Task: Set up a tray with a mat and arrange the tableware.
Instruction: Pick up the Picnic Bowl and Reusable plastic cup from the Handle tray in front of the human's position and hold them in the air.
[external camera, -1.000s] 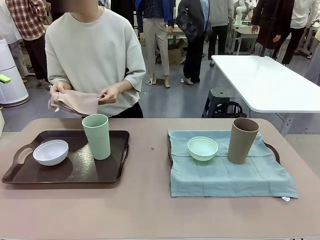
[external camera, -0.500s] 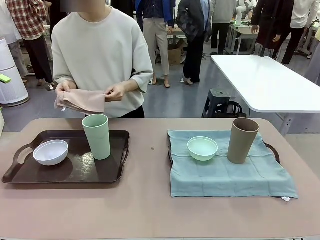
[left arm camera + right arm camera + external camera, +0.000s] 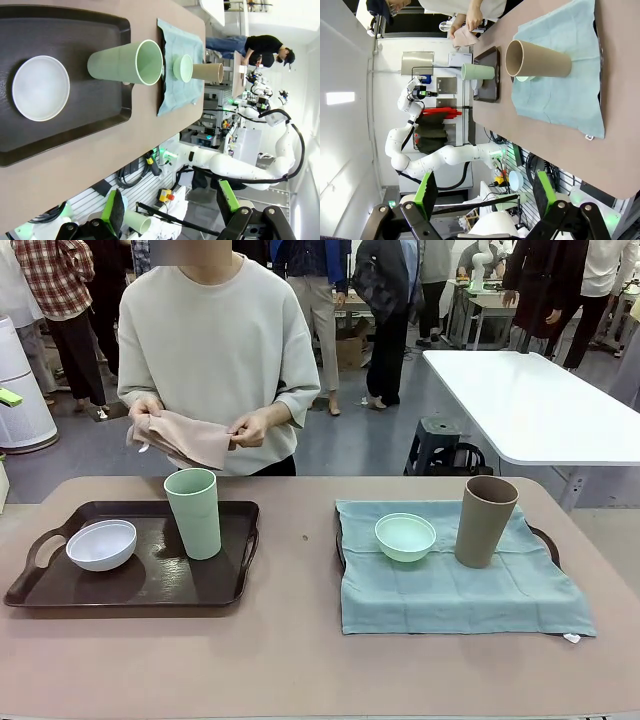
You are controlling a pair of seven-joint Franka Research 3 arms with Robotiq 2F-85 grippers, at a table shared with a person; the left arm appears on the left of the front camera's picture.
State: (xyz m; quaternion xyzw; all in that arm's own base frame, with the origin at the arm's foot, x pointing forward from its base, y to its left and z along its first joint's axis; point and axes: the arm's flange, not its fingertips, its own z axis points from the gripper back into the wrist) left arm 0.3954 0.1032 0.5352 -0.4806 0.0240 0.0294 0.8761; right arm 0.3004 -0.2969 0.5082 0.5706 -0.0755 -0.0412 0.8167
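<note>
Left gripper [image 3: 170, 207] and right gripper [image 3: 486, 192]: jaws apart, empty. Tall pale green handleless cup [image 3: 193, 512] on right part of dark brown tray [image 3: 150, 585].

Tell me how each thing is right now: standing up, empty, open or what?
bare tray: flat, no mat
white bowl: upright, empty, on the bare tray
pale green cup: upright, empty, same tray
teal mat: spread flat
mint green bowl: upright, empty, on the teal mat
taupe cup: upright, empty, on that mat
pink cloth: bunched in the person's hands
left gripper: open, empty
right gripper: open, empty
</note>
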